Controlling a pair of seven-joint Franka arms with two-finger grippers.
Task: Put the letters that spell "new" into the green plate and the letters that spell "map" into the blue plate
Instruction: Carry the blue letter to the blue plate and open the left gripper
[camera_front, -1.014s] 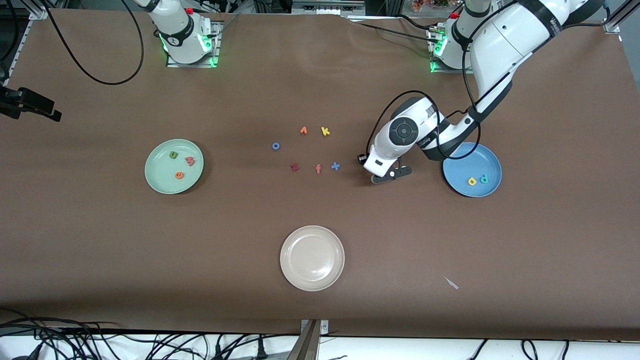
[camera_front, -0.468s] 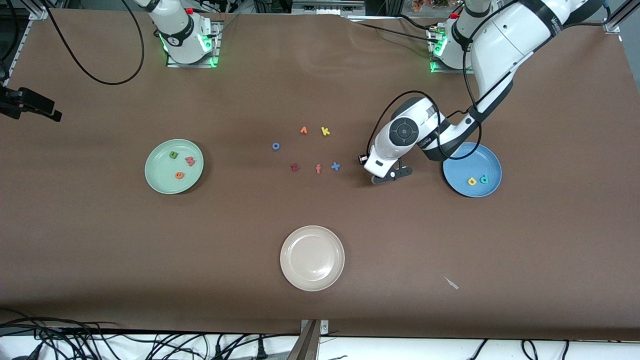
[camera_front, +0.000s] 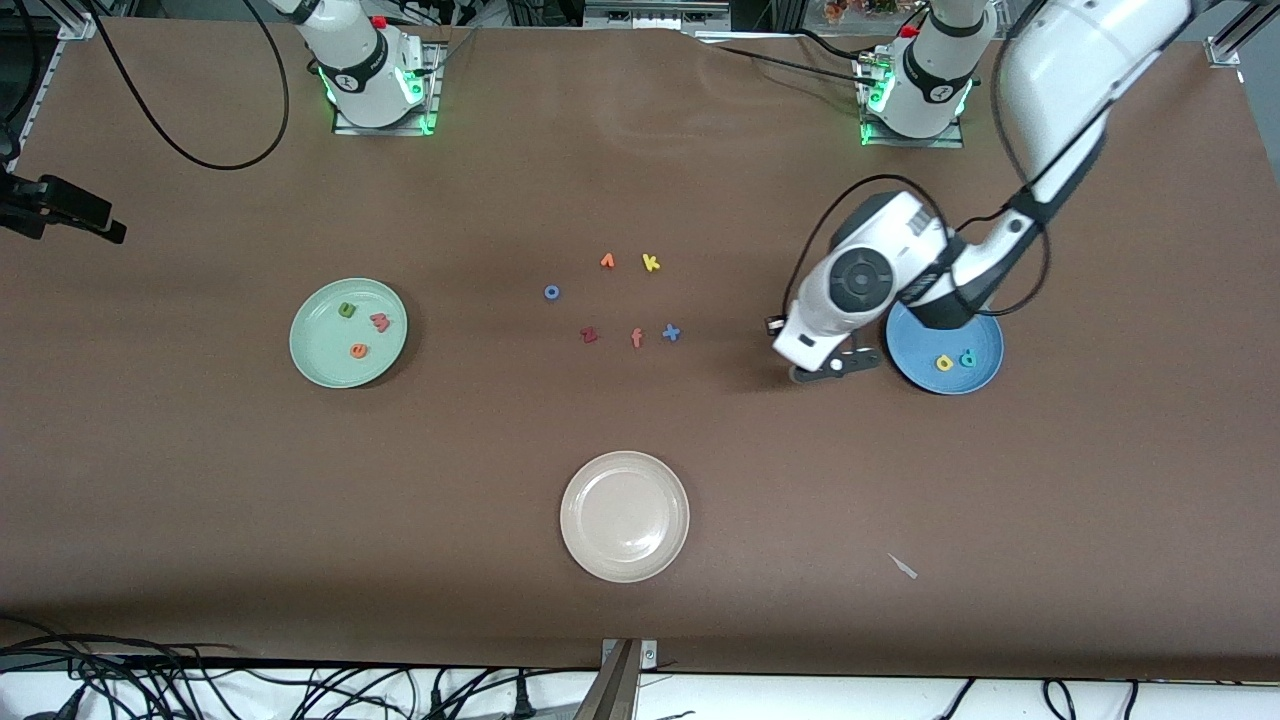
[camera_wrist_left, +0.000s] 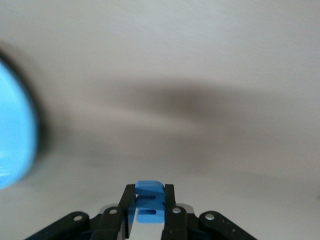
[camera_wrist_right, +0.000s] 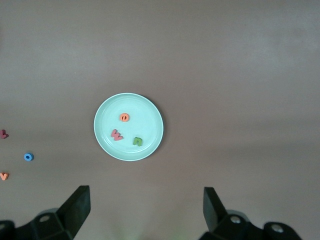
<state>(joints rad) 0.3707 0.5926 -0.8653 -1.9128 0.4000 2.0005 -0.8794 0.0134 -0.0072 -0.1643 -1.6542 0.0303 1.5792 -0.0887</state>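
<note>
left hand (camera_wrist_left: 149, 216): clamped on blue "m" (camera_wrist_left: 148, 201), carried over worktop (camera_front: 1050, 480) beside blue plate (camera_front: 985, 375), for "map"
right hand (camera_wrist_right: 146, 207): waits high above green plate (camera_wrist_right: 150, 107), spread wide, empty

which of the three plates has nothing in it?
The cream-white plate, the one nearest the front camera. The green plate holds three letters, and the blue plate holds a yellow and a teal letter.

We see the left arm reaching down from its base, elbow bent, its left hand (camera_wrist_left: 149, 212) low over the bench with both fingers (camera_wrist_left: 169, 207) pinched on a small blue letter m (camera_wrist_left: 149, 200). The right arm waits, held high, its right hand (camera_wrist_right: 146, 206) spread wide and holding nothing.
</note>
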